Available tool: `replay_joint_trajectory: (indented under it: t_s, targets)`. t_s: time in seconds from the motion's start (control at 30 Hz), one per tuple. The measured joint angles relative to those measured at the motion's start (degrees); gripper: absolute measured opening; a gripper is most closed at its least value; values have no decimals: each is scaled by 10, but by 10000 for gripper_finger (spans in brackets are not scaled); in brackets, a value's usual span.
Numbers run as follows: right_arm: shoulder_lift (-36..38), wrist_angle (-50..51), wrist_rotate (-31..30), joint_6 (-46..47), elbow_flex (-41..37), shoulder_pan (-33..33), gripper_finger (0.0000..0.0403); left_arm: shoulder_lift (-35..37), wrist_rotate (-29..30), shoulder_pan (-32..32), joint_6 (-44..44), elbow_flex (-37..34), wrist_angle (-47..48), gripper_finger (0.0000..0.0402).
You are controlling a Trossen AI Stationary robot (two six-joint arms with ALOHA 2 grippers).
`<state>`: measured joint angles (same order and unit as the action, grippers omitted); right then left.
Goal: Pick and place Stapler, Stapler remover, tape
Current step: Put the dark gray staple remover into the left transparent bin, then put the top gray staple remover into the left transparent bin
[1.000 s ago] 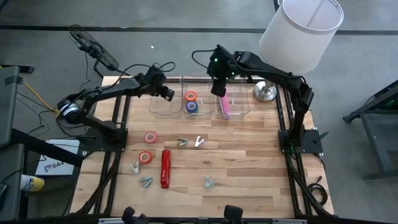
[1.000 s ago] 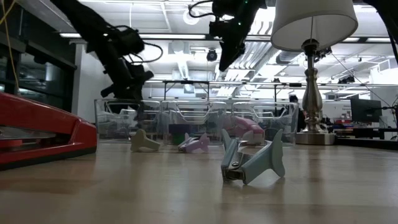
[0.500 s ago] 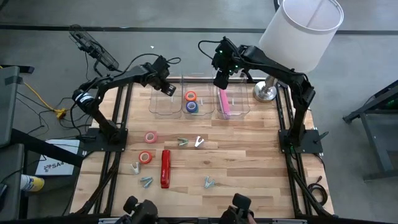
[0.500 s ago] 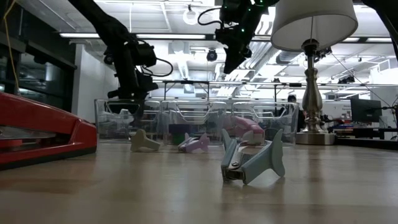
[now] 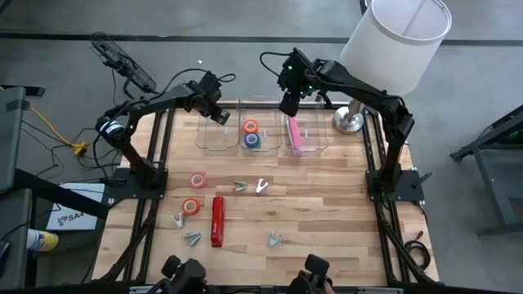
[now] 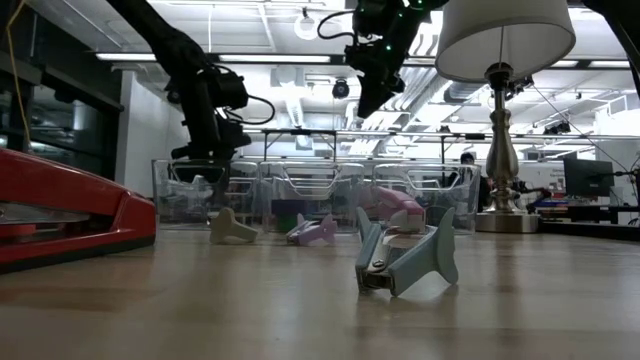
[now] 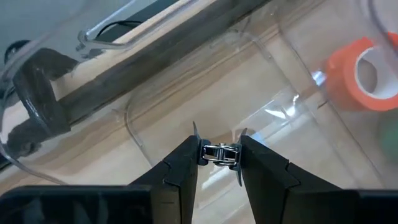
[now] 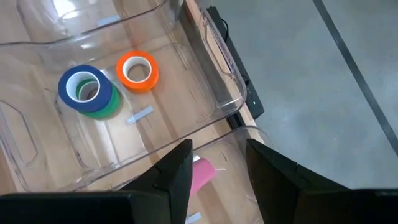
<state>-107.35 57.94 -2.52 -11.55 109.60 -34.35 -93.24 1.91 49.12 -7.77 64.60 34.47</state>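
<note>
A: Since the left hand (image 7: 220,154) hangs above the leftmost clear bin (image 5: 214,135), what does it hold and which way does the drop lie?

B: Its fingers are nearly closed on a small silvery staple remover (image 7: 219,152), pinched crosswise between the tips. In the left wrist view the bin floor lies directly beyond the tips, so the release would likely go straight down. The remover's long axis runs across the line between the fingers.

A: State of the right hand?

B: The right hand (image 5: 288,104) hovers above the rightmost bin (image 5: 307,135), fingers partly apart with nothing between them. A pink stapler (image 5: 295,135) already lies in that bin.

A: Where are the remaining task items?

B: The middle bin (image 5: 252,135) holds an orange tape roll (image 8: 137,70) and a blue roll stacked on a green one (image 8: 87,91). On the counter (image 5: 327,212), two pinkish-orange tape rolls (image 5: 198,180) and a red stapler (image 5: 217,220) lie toward the near-left; the stapler's long axis runs front to back. Several loose removers (image 5: 274,239) are scattered near them. By my judgement, the left arm is nearer to these.
</note>
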Motion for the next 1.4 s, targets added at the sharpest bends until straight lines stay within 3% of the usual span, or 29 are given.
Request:
replay_joint_trajectory:
  t_s: [0.8,1.03,1.4]
  targets:
    - [0,-11,0,-9,0,0,140,-28,-15,0,-35,0,27,108]
    - [0,-17,34,-53,0,0,140,-28,-29,0,-60,0,47,111]
    - [0,-16,89,-85,0,0,140,-28,-41,0,-75,0,46,203]
